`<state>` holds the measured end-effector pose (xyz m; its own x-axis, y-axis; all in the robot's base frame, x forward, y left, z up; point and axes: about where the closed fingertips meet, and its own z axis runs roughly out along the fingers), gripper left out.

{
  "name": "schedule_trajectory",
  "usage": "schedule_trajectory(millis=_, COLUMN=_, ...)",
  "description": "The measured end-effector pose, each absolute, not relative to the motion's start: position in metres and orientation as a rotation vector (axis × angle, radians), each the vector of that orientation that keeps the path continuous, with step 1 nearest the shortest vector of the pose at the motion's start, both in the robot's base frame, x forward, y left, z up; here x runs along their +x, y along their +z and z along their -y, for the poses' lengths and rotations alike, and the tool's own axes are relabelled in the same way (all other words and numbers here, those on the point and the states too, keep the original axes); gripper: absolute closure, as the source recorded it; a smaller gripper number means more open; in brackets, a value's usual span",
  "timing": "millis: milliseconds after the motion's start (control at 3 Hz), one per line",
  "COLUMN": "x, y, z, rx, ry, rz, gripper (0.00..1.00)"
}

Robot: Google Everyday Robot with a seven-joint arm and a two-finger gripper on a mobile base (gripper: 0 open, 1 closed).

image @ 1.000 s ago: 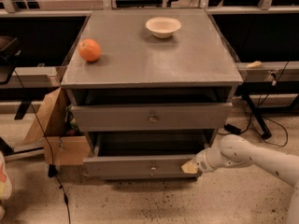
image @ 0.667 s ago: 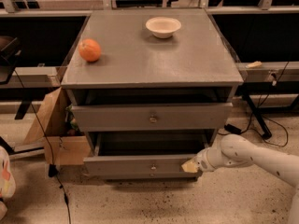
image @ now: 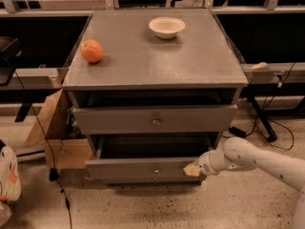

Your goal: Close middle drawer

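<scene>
The grey cabinet [image: 152,56] has its middle drawer [image: 128,168] pulled out toward me, its dark inside showing above the low front panel with a small round knob [image: 156,170]. My gripper [image: 193,169] sits at the right end of that front panel, touching or nearly touching it. The white arm [image: 267,161] reaches in from the lower right. Above, the taller-fronted top drawer [image: 119,120] stands slightly out. Below the middle drawer only a thin strip of the lowest drawer [image: 153,179] shows.
An orange [image: 91,50] and a white bowl [image: 167,26] rest on the cabinet top. A cardboard box [image: 59,137] leans against the cabinet's left side. Cables [image: 267,123] trail on the floor at right. A white and orange object [image: 8,178] pokes in at the left edge.
The gripper and the middle drawer have not visibly moved. The white and orange object at the left edge has edged slightly further into view.
</scene>
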<state>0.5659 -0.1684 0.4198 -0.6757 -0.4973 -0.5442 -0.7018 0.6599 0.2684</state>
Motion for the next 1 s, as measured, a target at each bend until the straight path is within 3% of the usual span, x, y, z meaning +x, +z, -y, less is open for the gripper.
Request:
schedule_trajectory(millis=333, x=0.581, y=0.426, z=0.169, rx=-0.931, ry=0.637, rz=-2.422, gripper=0.14)
schedule_trajectory(millis=667, x=0.574, y=0.426, z=0.169, rx=-0.931, ry=0.637, rz=-2.422, gripper=0.00)
schedule_trajectory(millis=1000, x=0.567, y=0.426, z=0.168, rx=-0.931, ry=0.637, rz=-2.422, gripper=0.00)
